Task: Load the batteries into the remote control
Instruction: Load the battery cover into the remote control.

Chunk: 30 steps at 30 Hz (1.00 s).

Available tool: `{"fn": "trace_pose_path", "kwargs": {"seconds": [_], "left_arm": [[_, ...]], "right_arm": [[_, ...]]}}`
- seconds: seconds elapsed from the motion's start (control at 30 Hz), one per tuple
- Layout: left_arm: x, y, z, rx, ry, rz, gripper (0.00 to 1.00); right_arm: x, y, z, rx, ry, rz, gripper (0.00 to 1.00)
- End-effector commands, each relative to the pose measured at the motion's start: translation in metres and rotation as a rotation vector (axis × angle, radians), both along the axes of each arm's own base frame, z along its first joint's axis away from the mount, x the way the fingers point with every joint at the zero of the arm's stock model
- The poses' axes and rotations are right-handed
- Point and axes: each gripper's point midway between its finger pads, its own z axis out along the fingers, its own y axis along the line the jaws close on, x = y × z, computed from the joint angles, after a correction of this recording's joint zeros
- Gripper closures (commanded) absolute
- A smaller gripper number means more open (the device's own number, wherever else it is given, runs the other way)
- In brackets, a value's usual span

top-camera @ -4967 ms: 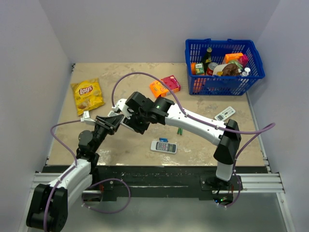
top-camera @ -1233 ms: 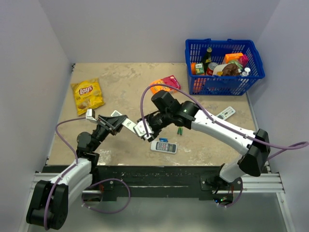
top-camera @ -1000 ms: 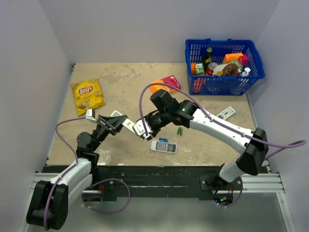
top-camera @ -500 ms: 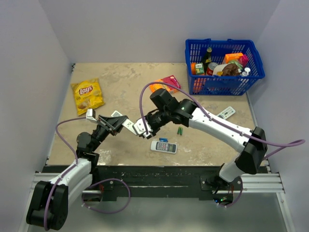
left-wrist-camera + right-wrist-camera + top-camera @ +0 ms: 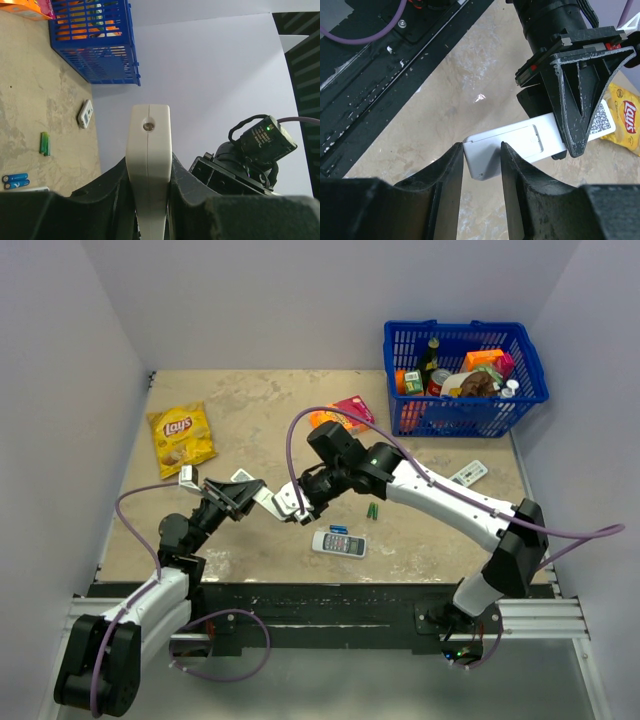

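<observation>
Clamps the slim white plastic stick remote (image 5: 517, 140) in left claw (image 5: 243, 496), straddles its free end with right claw (image 5: 481, 162), contact unclear; likely light, rigid, slick, best pinched across long edges.

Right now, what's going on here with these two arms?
The left end effector is holding the slim white remote control up off the table, out toward the middle. The right end effector has its fingers on either side of the remote's free end; whether they are gripping it is unclear. Neither holds a battery.
</observation>
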Motion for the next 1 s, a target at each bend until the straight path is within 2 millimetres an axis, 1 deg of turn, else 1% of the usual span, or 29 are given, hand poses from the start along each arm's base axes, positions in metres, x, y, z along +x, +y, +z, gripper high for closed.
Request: {"fn": "trace_pose_path", "kwargs": {"seconds": [0.0,0.27,0.43,0.67,0.87,0.97], "left_arm": [[-0.014,-0.006,0.054,-0.072,-0.155,-0.057,1.0],[-0.017,-0.008,0.06,-0.074,-0.173,-0.067,1.0],[-0.023,-0.017,0.062,-0.08,-0.177,-0.1,1.0],[-0.032,-0.028,0.067,-0.09,-0.189,-0.147,1.0],[-0.04,-0.029,0.075,-0.094,-0.216,-0.168,1.0],[-0.044,-0.029,0.081,-0.104,-0.227,-0.18,1.0]], "right_arm": [[0.005,0.003,0.002,0.001,-0.001,-0.002,0.63],[0.01,0.003,-0.003,-0.018,0.001,-0.028,0.64],[0.016,0.006,-0.004,-0.015,-0.007,-0.052,0.66],[0.029,0.012,-0.003,0.003,-0.039,-0.104,0.65],[0.043,0.012,-0.008,0.0,-0.043,-0.148,0.65],[0.048,0.012,-0.015,-0.006,-0.042,-0.169,0.65]]}}
